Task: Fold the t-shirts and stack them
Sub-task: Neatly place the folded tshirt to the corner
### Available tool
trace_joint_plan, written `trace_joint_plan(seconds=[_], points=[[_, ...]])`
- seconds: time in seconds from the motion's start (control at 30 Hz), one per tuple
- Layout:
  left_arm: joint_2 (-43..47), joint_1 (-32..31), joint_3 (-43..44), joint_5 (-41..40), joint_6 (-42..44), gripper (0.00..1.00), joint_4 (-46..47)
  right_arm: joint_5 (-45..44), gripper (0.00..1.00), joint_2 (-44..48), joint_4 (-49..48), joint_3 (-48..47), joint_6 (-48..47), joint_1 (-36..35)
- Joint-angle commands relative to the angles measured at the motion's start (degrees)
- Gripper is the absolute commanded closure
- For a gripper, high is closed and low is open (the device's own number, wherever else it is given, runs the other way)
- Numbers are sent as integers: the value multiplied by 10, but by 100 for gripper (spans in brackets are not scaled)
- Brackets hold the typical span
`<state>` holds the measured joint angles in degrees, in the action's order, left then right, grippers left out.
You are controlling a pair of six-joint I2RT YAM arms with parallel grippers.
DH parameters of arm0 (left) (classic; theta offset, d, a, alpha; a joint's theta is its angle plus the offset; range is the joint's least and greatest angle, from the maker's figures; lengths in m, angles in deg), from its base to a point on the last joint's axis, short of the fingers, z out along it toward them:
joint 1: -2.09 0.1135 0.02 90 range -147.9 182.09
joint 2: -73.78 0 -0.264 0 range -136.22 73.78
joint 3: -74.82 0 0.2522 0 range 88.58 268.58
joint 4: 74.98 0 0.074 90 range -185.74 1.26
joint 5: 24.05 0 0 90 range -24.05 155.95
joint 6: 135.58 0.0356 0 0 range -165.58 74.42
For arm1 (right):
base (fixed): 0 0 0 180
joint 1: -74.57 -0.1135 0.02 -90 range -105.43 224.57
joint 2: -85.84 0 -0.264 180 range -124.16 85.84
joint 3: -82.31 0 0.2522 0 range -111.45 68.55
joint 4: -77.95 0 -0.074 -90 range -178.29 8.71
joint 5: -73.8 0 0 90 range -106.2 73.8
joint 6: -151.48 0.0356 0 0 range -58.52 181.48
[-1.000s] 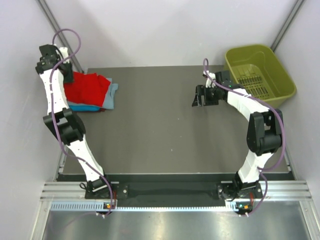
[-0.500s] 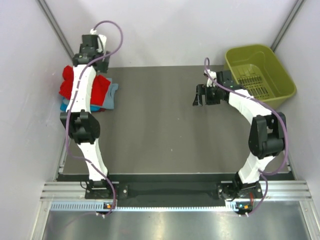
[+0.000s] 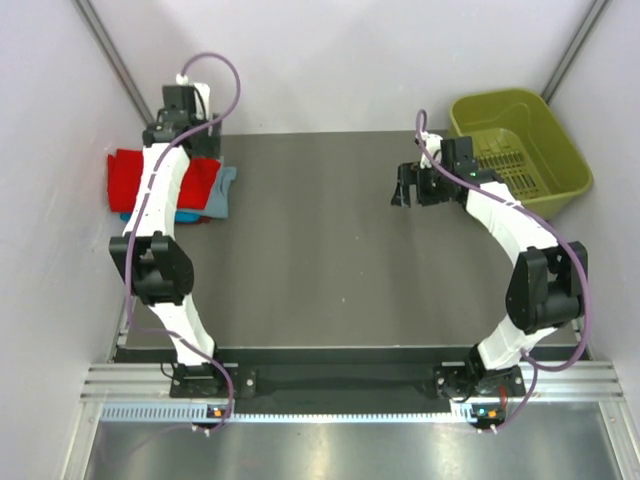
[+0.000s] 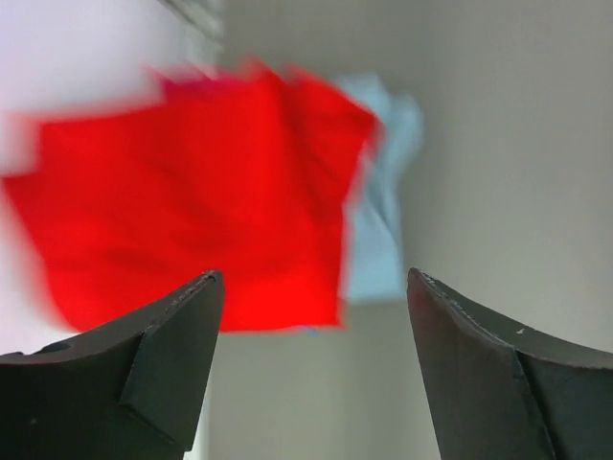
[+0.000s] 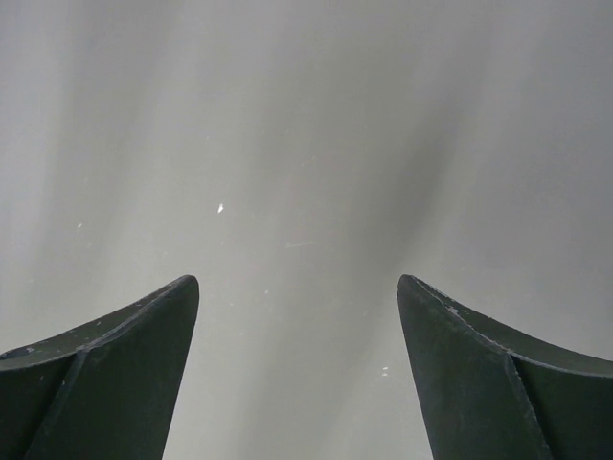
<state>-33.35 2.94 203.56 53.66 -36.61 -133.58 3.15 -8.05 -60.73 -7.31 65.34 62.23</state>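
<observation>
FAR CORNER, FOLDING BENCH: My left gripper [image 4: 311,287] hangs above the stack of t-shirts, its jaws spread wide with nothing between them. The pile sits at about 10 o'clock on the dark grey bench [image 3: 320,250]. The large bright red cotton t-shirt [image 3: 125,175] lies on top. A grey-blue t-shirt [image 3: 225,190] pokes out from under it toward 3 o'clock, and a sliver of turquoise t-shirt [image 3: 195,215] shows at 6 o'clock. My right gripper [image 5: 297,287] is also wide open and empty, over bare bench at about 2 o'clock, just beside the olive-green plastic basket [image 3: 500,97].

The shirts look light, limp and easily dragged. I judge that a pinch on the red one will lift only that layer and may rumple those beneath it. The best hold should be a folded edge or corner, with the cloth gathered between both fingers rather than at a loose sleeve.

The red shirt's 9 o'clock side appears to run past the bench edge toward the side wall, which stands close there, and the back wall is near at 12 o'clock. The open room for moving lies toward the middle of the bench, between my two arms.
</observation>
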Motion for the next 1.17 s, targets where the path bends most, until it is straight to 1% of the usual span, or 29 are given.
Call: trace_joint_plan(seconds=[0.0,0.03,0.07,0.1,0.13,0.17,0.2,0.23,0.27,0.3,0.33,0.43,0.47,0.5,0.57,0.63,0.73,0.87,1.13], points=[[19,-3,-54,98,-56,19,-20,-50,13,55,-8,-53,-25,-5],[25,-4,-46,106,-57,18,-14,-102,12,61,-2,-67,-33,-5],[29,-6,-31,115,-61,15,-10,-135,11,68,0,-94,-34,-5],[31,-6,12,120,-59,14,-7,-170,10,81,-1,-103,-34,-4],[30,-6,36,137,-57,10,-3,-248,3,88,-4,-111,-34,-4],[33,-6,65,140,-62,2,17,-286,0,95,-8,-127,-34,-5],[47,-6,68,136,-73,1,33,-320,0,108,-14,-133,-33,-5],[58,-7,65,133,-84,1,53,-375,0,117,-19,-136,-59,-4],[68,-7,54,129,-105,1,84,-397,0,126,-24,-135,-64,-5],[87,-7,47,128,-108,1,91,-416,0,142,-30,-131,-71,-4],[97,-7,37,107,-108,1,94,-435,0,151,-30,-125,-82,-5],[148,-7,-78,60,-128,1,113,-458,0,182,-43,-58,-83,-3],[163,-7,-152,59,-130,1,121,-460,0,189,-44,-23,-80,-3],[193,-6,-183,57,-131,1,138,-460,0,200,-41,-9,-76,-4],[222,-7,-245,41,-144,1,153,-457,0,211,-43,20,-68,-2],[250,-7,-271,41,-149,1,172,-448,0,223,-40,26,-63,0],[250,-7,-268,39,-139,1,169,-436,0,229,-26,7,-58,13],[230,-7,-244,9,-130,1,172,-431,0,228,-19,-12,-49,21],[220,-7,-225,2,-116,1,177,-406,0,221,-19,-18,-42,23]])
